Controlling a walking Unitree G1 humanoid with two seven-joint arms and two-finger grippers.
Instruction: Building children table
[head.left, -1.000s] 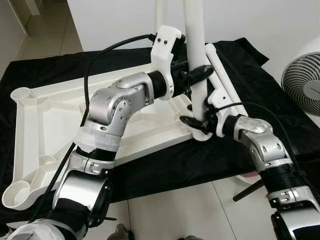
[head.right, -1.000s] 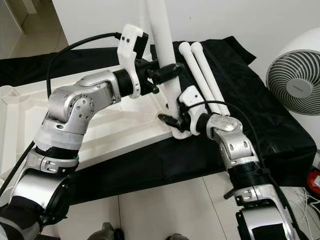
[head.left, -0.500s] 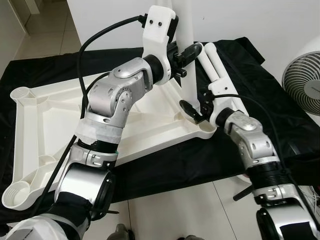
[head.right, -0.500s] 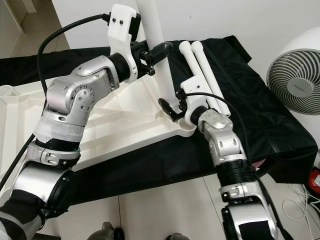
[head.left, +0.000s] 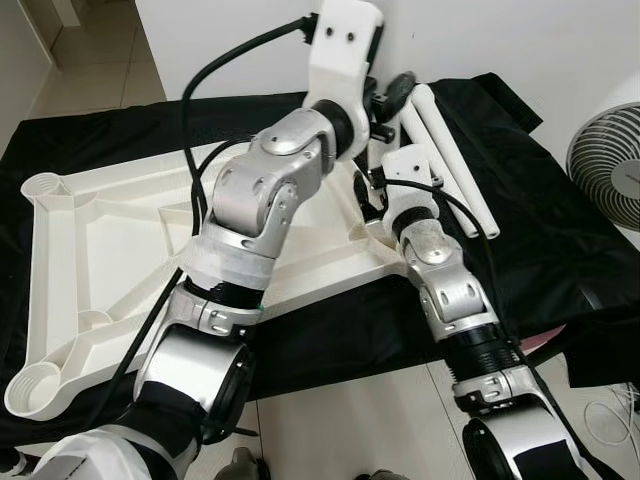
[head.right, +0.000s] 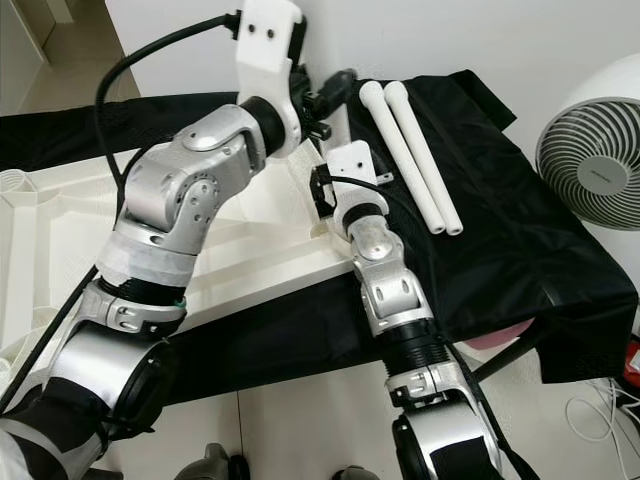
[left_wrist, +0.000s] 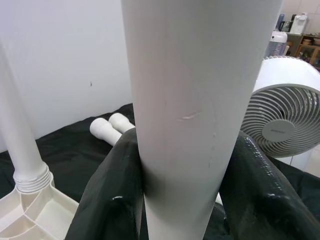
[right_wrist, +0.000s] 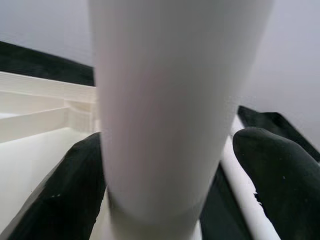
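Left eye view: tiled floor (head.left: 340, 420) nearest, then a surface under a black cloth (head.left: 560, 230). White children's tabletop (head.left: 100, 240) lies upside down on the cloth, ribs up, with a round leg socket (head.left: 30, 385) at its near left corner. Right arm reaches from the near right to the tabletop's near right corner. In the right wrist view the right claw (right_wrist: 165, 190) sits low around the upright white leg (left_wrist: 200, 75), close to where it meets the tabletop. The claw is apart: one finger (right_wrist: 70, 190) lies against the leg, the other finger (right_wrist: 280, 175) stands off it with a gap. Left arm crosses over the tabletop from the near left and goes higher. In the left wrist view the left claw (left_wrist: 190, 200) is clamped on the same leg, both black fingers pressed to its sides. A second leg (left_wrist: 20, 150) stands upright in a threaded socket of the tabletop, beside the held one. Farther right, two spare legs (head.right: 415, 160) lie side by side on the cloth, touching, well apart from the tabletop. A white fan (head.right: 595, 150) is at the far right, off the surface. White wall (head.right: 450, 40) behind.
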